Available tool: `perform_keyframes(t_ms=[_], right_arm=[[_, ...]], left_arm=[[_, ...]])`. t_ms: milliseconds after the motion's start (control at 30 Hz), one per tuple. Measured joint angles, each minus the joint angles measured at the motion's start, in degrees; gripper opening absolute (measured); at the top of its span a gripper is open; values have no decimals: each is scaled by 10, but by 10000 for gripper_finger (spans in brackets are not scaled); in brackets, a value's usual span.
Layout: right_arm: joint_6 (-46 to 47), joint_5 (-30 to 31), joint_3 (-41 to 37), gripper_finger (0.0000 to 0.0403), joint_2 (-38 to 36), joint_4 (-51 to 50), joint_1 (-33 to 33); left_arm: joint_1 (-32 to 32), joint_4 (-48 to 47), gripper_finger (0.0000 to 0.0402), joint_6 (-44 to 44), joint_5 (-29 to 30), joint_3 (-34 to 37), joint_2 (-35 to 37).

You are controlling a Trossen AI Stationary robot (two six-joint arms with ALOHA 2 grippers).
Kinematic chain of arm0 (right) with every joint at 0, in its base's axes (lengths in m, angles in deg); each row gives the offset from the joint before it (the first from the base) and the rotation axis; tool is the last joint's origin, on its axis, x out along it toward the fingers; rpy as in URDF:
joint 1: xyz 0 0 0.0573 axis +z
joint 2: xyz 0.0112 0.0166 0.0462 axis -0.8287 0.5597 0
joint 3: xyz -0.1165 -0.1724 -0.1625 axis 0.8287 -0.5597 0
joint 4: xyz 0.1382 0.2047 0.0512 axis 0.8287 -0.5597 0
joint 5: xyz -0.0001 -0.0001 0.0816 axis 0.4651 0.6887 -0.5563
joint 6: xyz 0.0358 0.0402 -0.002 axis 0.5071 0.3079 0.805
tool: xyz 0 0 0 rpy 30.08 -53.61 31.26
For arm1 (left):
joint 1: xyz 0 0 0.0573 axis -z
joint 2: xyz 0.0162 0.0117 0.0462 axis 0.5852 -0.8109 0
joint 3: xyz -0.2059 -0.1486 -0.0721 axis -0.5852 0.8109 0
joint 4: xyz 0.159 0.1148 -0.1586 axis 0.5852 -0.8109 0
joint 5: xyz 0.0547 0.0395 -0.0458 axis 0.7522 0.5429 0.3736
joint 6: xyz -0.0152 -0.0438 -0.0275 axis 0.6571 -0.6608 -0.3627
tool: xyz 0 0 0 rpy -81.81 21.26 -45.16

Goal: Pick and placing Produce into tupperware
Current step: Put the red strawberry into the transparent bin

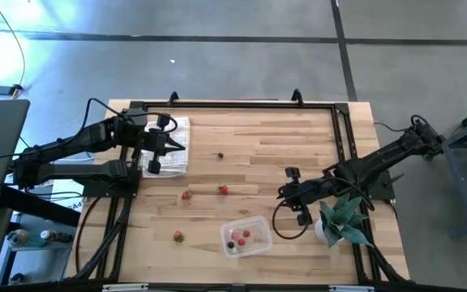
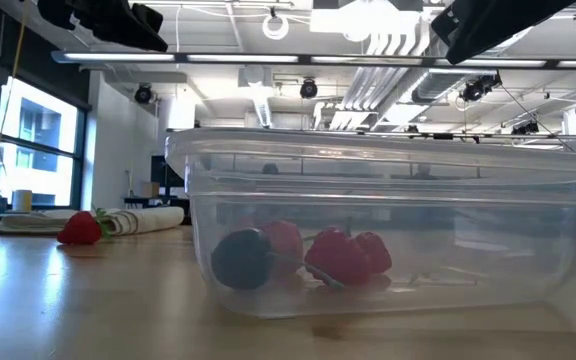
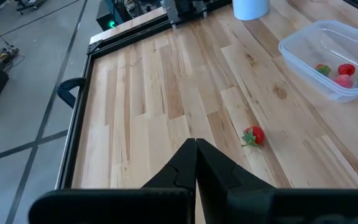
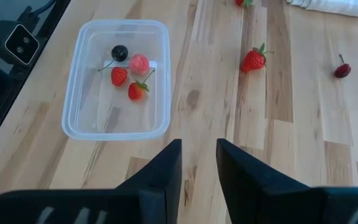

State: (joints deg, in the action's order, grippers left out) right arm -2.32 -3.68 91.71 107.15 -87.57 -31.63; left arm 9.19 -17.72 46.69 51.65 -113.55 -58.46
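Four small berry pieces (image 4: pixel 127 72) lie in the clear rectangular plastic tupperware (image 4: pixel 79 109), just ahead of the right fingers (image 4: pixel 198 163), which are slightly spread and empty. Four more wait on the wooden counter (image 1: pixel 282 154): red strawberry (image 1: pixel 224 190) nearest. Left fingers (image 1: pixel 178 146) pressed together.

Clear rectangular tupperware (image 1: pixel 246 236) with rounded corners, upright and lidless, near the front edge of the counter. Inside, clustered at one end: one dark berry (image 4: pixel 119 53), one pale pink piece (image 4: pixel 140 63), two red pieces (image 4: pixel 119 76). Loose on the wood: red strawberries at (image 1: pixel 178 236), (image 1: pixel 186 195) and (image 1: pixel 223 190), well apart; a small dark cherry (image 1: pixel 220 156) farther back.
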Motion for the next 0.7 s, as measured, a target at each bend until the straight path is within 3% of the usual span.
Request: perform_keyframes(t_ms=[167,567,633,700], right_arm=[[0,0,0,90,0,0,0],[0,2,0,90,0,0,0],[0,2,0,90,0,0,0],[0,2,0,90,0,0,0]], left_arm=[[0,16,1,0,0,0,0],[0,173,1,-55,-6,0,-6],[0,226,1,-70,-9,0,-18],[0,299,1,-100,-54,1,-35]])
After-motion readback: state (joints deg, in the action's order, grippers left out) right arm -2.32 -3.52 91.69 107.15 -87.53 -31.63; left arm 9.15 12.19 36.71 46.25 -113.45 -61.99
